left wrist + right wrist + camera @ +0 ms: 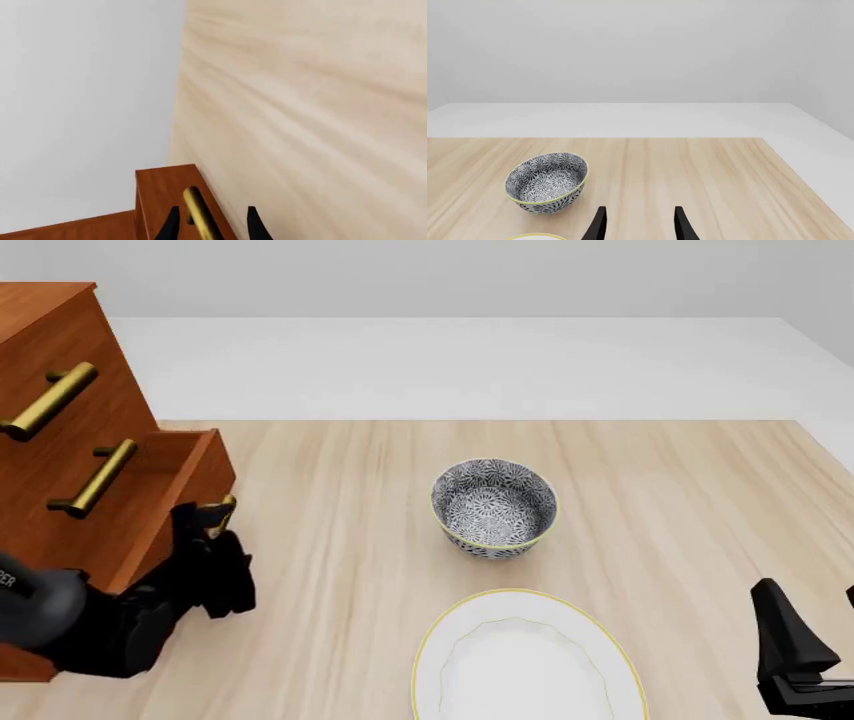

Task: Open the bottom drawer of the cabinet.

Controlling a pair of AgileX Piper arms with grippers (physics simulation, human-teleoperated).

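Observation:
The cabinet (54, 330) stands at the table's left edge, with two upper brass handles showing. The bottom drawer (167, 490) sticks out a little from the cabinet front. My left gripper (214, 522) is at the drawer's brass bar handle (224, 508). In the left wrist view the handle (200, 215) lies between the spread fingers of the left gripper (212, 225), close to one finger, against the drawer front (157, 195). The jaws are open around the bar. My right gripper (814, 615) is open and empty at the near right; it also shows in the right wrist view (639, 225).
A patterned bowl (494, 505) stands mid-table and shows in the right wrist view (547, 182). A white plate with a yellow rim (441, 630) lies near the front edge. The light wooden table (694, 500) ends at a white floor behind.

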